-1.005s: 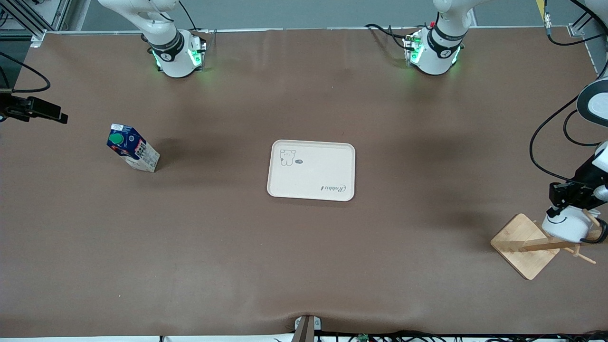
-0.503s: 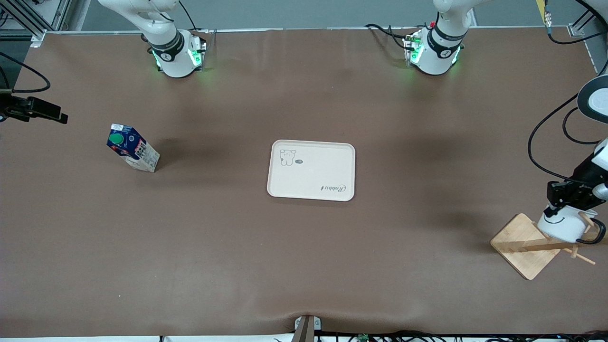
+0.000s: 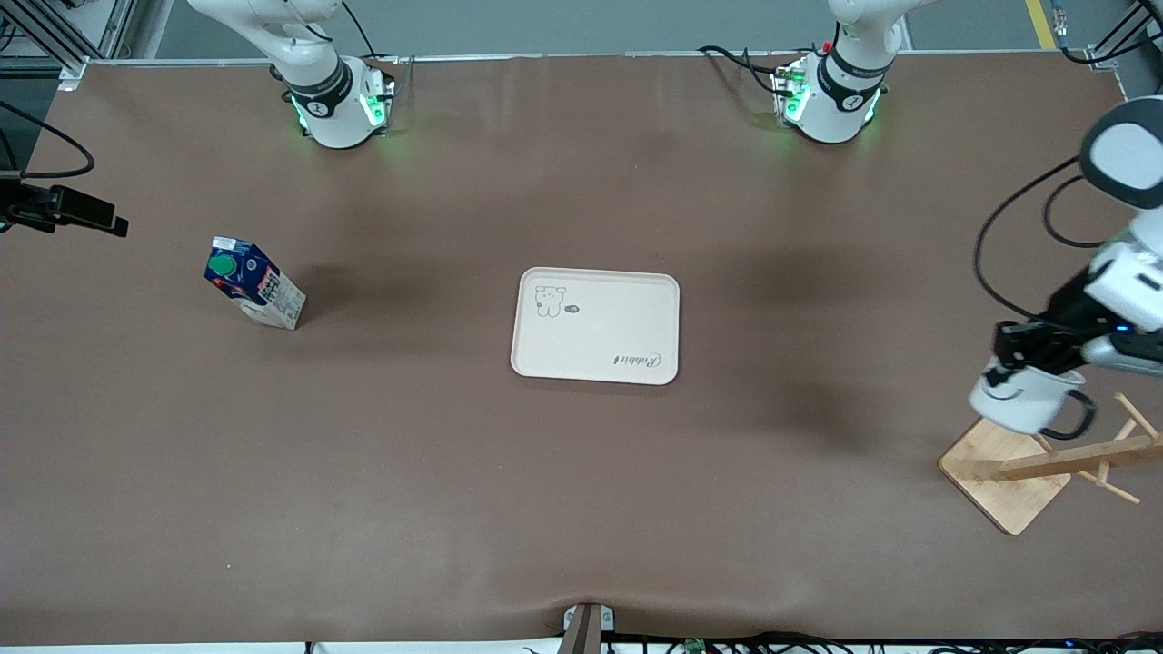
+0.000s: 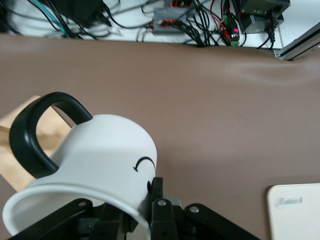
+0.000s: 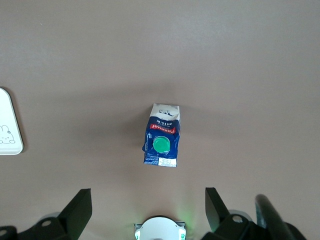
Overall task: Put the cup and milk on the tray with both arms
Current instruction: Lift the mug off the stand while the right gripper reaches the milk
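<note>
Brown matting is covering the table (image 3: 581,509) you are working over, with cables running along its edges. At the middle, the tray (image 3: 595,325) is lying flat, carrying nothing; take it as the centre of a clock face in the front view.

At nine o'clock from it, well apart, the milk (image 3: 253,293) is standing upright on the matting, its green cap showing. Your right gripper (image 5: 147,212) is hanging high over that carton, partly in the front camera's sight. Its wrist camera is looking straight down on the carton between two widely parted fingers that are grasping nothing.

Between three and four o'clock from the tray, well apart, your left gripper (image 3: 1031,350) is carrying the cup (image 3: 1022,406) in the air. Its fingers are pinching the mug's rim, and the mug is hanging tilted with its black handle pointing toward the wooden rack (image 3: 1077,463). The cup is hovering over the edge of the rack base (image 3: 1004,477), clear of the pegs. A corner of the tray is showing in the left wrist view.
</note>
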Controlling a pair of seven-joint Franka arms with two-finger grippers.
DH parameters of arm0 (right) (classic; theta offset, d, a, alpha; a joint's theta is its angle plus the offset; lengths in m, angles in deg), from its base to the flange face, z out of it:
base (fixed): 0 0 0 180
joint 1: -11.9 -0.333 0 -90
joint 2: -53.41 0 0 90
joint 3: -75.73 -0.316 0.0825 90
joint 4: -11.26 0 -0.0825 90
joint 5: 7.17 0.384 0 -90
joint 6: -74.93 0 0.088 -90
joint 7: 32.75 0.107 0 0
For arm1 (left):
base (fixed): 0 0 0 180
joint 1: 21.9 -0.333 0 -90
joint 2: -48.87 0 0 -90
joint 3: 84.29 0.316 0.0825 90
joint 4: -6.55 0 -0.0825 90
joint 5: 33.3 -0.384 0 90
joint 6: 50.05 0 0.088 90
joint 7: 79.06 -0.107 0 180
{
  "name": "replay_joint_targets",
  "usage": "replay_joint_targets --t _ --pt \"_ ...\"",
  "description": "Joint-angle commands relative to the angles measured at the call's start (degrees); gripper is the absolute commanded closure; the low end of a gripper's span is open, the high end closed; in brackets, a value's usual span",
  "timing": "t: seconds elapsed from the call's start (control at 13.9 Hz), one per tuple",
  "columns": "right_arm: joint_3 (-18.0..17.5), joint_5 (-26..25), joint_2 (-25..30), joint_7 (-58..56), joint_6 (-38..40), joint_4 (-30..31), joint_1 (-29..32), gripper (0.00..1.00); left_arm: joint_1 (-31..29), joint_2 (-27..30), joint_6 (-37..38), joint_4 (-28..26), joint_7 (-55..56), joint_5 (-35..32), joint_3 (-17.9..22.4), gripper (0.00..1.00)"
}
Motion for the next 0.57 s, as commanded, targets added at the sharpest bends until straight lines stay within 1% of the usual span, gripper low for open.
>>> replay_joint_targets --t 0.0,0.14,0.22,0.29,0.43,0.5 --pt "-0.69 -0.90 -0.41 0.20 0.71 -1.00 0.99 0.00 -0.20 0.13 1.06 0.28 10.77 -6.02 -4.90 1.00" --pt "-0.69 -0.99 -0.76 0.20 0.36 -1.00 0.99 0.00 -0.11 -1.27 1.15 0.37 17.45 -9.63 -8.94 1.00" --pt "-0.78 -0.99 -2.42 0.20 0.44 -1.08 0.99 0.00 0.15 -1.80 1.15 0.29 21.05 -10.25 -11.05 1.00" --pt "-0.69 -0.99 -3.13 0.03 0.71 -1.61 0.99 0.00 1.72 -3.03 1.41 0.37 25.52 -10.95 -12.38 1.00" --pt "-0.78 -0.99 -3.23 0.11 0.80 -1.88 0.98 0.00 8.38 -5.31 1.85 0.72 36.40 -14.89 -12.39 1.00" --pt "-0.69 -1.08 -3.23 -0.06 0.71 -1.88 0.90 0.00 11.72 -7.41 1.94 2.03 43.25 -17.87 -12.48 1.00"
